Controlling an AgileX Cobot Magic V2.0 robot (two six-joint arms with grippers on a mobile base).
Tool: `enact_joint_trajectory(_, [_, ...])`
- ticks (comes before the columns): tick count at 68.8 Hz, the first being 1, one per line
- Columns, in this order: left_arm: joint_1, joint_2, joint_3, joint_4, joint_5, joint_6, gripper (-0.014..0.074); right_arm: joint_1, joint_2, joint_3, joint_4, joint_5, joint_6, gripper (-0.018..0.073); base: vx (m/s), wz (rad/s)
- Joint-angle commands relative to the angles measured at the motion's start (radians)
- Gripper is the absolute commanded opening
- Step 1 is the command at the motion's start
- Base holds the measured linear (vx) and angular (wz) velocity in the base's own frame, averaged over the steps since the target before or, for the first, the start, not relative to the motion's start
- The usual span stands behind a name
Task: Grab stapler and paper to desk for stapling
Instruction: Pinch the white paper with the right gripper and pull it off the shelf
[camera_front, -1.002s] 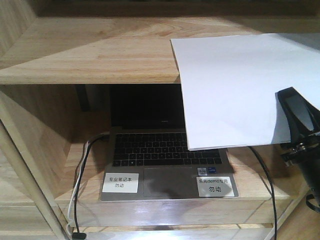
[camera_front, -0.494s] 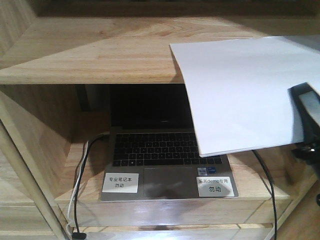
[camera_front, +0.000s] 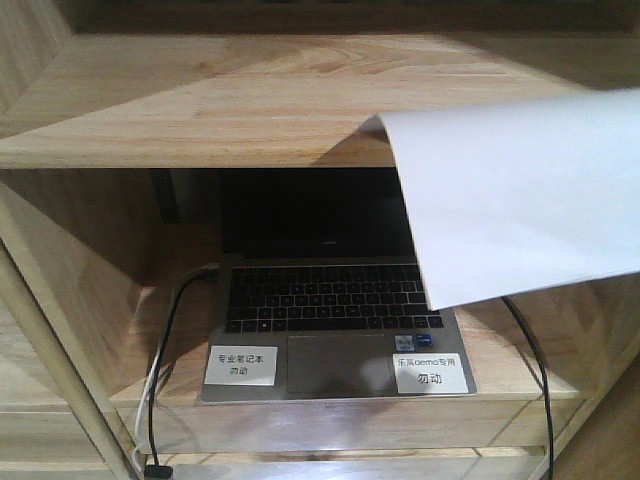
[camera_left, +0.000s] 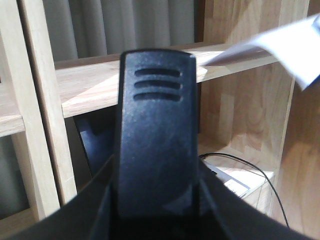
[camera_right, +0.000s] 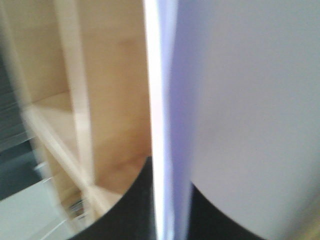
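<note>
Wooden shelves (camera_front: 200, 110) hold a laptop (camera_front: 320, 300) bearing 2 labels (camera_front: 240, 365) reading "勿动"; right jaws pinch the paper (camera_front: 520, 200) edge-on; left jaws' state cannot be told.

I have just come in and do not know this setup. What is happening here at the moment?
The right gripper holds the paper lifted in front of a wooden shelf, hiding part of an open laptop below. Close before the left gripper stands a black ribbed piece; whether it grips anything cannot be told. The desk is not in view, so the sheet is not yet delivered.
</note>
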Motion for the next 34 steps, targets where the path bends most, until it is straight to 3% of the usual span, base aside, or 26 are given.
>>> enact_joint_trajectory(1, [-0.002, 0.018, -0.025, 0.003, -0.114, -0.002, -0.0006, 0.002, -0.024, -0.062, -0.046, -0.04, -0.033, -0.001, 0.0, 0.0])
enact_joint_trajectory(34, [-0.002, 0.018, -0.025, 0.003, -0.114, -0.002, -0.0006, 0.002, -0.23, -0.065, -0.067, -0.013, -0.042, -0.001, 0.0, 0.0])
